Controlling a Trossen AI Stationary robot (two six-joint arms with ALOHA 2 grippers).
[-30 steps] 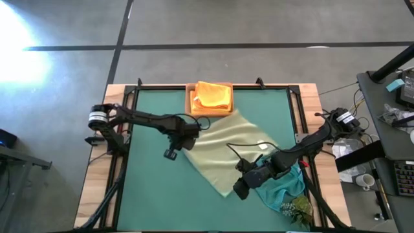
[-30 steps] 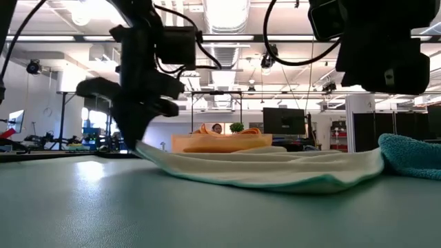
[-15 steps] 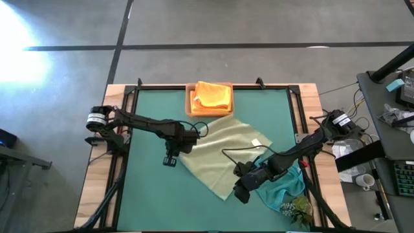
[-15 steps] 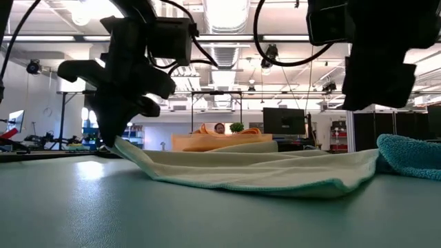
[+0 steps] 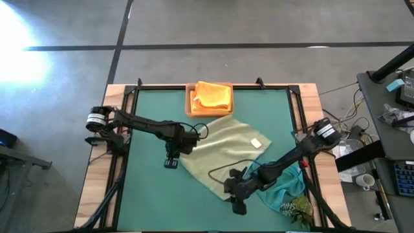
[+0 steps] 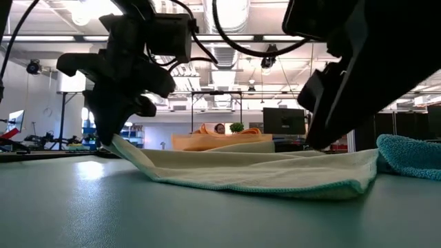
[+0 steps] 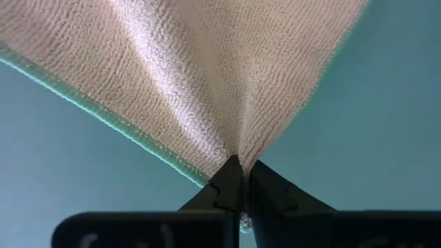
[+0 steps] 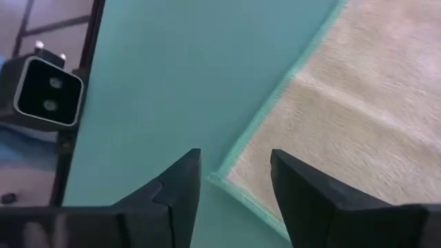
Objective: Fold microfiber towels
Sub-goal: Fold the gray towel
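Note:
A pale green towel [image 5: 223,152] lies spread in a diamond on the dark green mat [image 5: 149,194]. My left gripper [image 5: 176,151] is shut on its left corner. My right gripper [image 5: 234,192] is open just above the towel's near corner [image 8: 224,178], with a finger on either side and touching nothing. A teal towel [image 5: 283,188] lies crumpled at the near right. Orange and yellow towels [image 5: 212,96] sit in the plastic tray [image 5: 190,103] at the far edge. My left gripper pinches the pale green towel's left corner [image 7: 234,153] between its two fingertips, coming from above and slanting down. The corner is raised a little off the mat [image 6: 120,143]. Creases fan out from the pinch, and the rest lies on the mat.
The low camera [image 8: 47,93] stands at the table's near edge. A small green plant sprig [image 5: 297,208] lies at the near right corner. A black frame [image 5: 123,123] runs along the table's sides. Bare mat lies at the near left.
My left gripper has drawn the towel's left corner a little toward the table's near edge. My right gripper has moved toward the near edge and left, coming over the towel's near corner.

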